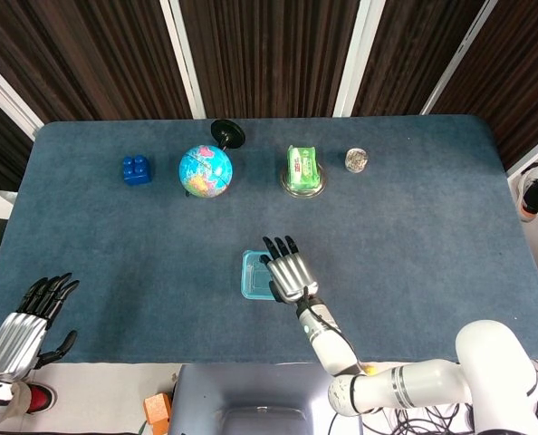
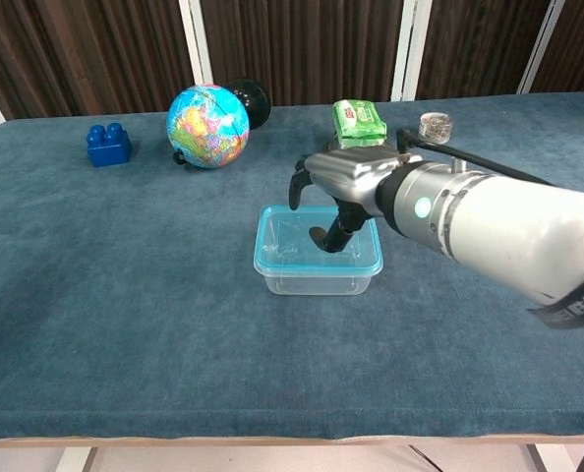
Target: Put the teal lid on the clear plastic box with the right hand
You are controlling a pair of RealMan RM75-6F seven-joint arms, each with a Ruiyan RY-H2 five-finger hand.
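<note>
**Right hand over the lidded box at mid-worktop**

The worktop, covered in dark blue cloth, carried everything, with the clear plastic box as the landmark near its middle, toward the robot's edge. The right arm, white and grey, reached in from the robot's right side of the box and ended in the right hand, which hovered directly above the box. Its fingers were spread apart and bent downward; in the chest view one dark fingertip reached down to the box's top, though whether it pressed there could not be told. The hand held nothing.

The teal lid sat on the box, its rim running level around the top edge, with the clear walls showing beneath it.

The left hand lay well to the left of the box, over the near corner of the worktop, its dark fingers extended and slightly apart, empty.

Beyond the box, toward the far edge, a globe stood left of the box's line with its black stand behind it. A green packet on a round dish stood beyond the box and a little right. A blue toy brick sat farther left than the globe. A small clear jar stood right of the packet, farthest right of the row.
</note>
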